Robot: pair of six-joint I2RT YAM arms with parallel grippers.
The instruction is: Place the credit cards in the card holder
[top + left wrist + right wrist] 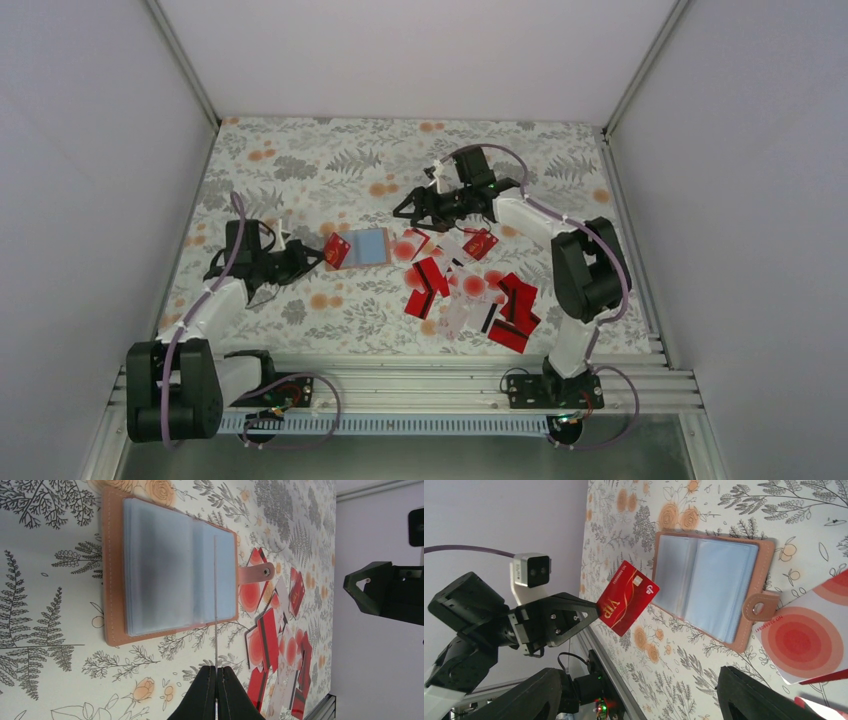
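We see the left gripper (308, 256) pinched shut on one red credit card (337, 250), gripping it by one edge and holding it tilted at the left edge of the card holder (372, 245). The holder lies open on the flowered table (300, 160) with its pale sleeves up, and whether the card touches it we cannot tell from these views. The other credit cards (470, 290), red ones and white ones, lie in a loose overlapping heap just right of the holder, and the right gripper (408, 212) hangs by the far edge of that heap, near the holder's far right corner, its fingers spread wide and holding nothing.
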